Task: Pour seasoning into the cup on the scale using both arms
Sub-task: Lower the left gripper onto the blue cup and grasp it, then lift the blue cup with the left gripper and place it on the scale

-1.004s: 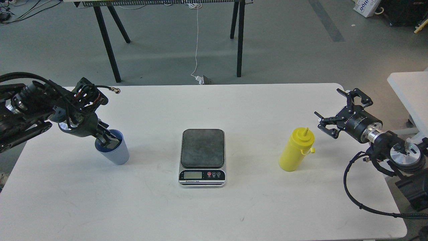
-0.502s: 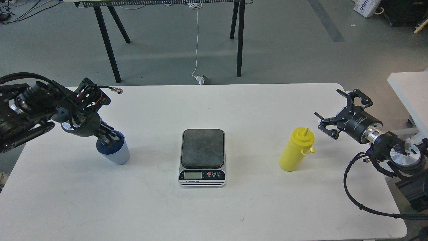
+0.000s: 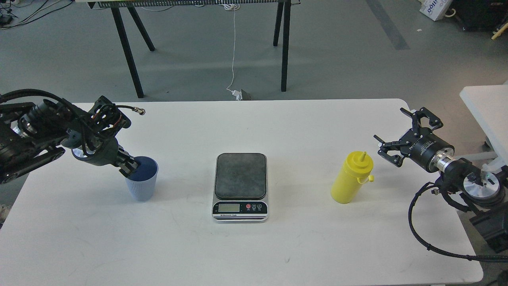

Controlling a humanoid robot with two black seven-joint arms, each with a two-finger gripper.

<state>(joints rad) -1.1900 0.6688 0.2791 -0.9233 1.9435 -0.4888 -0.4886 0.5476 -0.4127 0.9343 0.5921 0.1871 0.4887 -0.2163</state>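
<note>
At nine o'clock of the scale [image 3: 240,186]: cup [image 3: 142,183] pinched at its rim by the left gripper [image 3: 129,167].
The scale plate lies toward three o'clock from the upright cup; the right gripper [image 3: 405,133], fingers spread, waits just beside the standing seasoning [image 3: 351,178].

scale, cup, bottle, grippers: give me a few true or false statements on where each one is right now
1. The cup stands on the scale. False: it is on the table, left of the scale.
2. The left gripper is at the cup's rim. True.
3. The right gripper holds the yellow bottle. False: it is open, apart from the bottle.
4. The bottle stands upright. True.
5. The scale's plate is bare. True.
</note>
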